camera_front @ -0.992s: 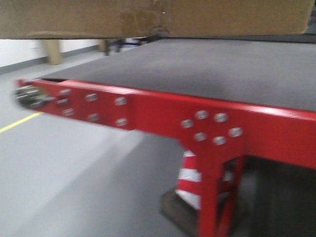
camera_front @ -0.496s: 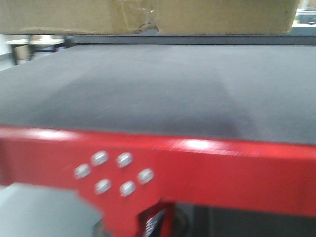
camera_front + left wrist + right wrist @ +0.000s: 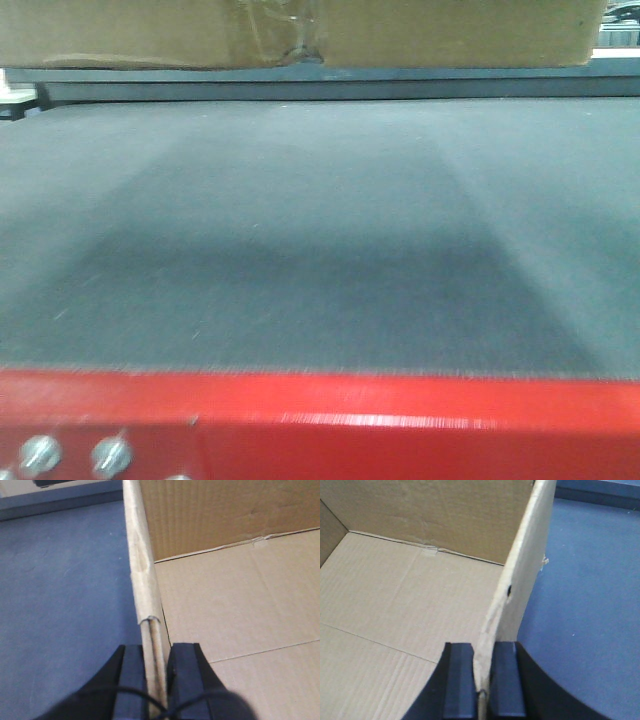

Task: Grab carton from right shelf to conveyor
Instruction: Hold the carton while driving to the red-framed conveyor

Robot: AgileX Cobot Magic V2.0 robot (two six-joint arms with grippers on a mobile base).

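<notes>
The brown carton [image 3: 300,35] hangs across the top of the front view, above the conveyor's dark grey belt [image 3: 320,230] with its red edge strip [image 3: 330,405]. My left gripper [image 3: 156,652] is shut on the carton's left wall [image 3: 140,560], one black finger outside and one inside. My right gripper [image 3: 483,650] is shut on the carton's right wall [image 3: 525,570] the same way. Both wrist views look down into the open carton, its floor [image 3: 395,605] bare, with the belt [image 3: 65,590] showing below the outer sides. The right shelf is out of view.
Bolt heads [image 3: 40,453] sit on the red frame at the lower left. A dark rail [image 3: 330,82] runs along the belt's far side under the carton. A pale floor strip [image 3: 20,487] shows beyond the belt in the left wrist view.
The view has closed in on the conveyor: the red frame has dropped to the bottom edge and the belt now fills the picture. The carton stays at the top, held.
</notes>
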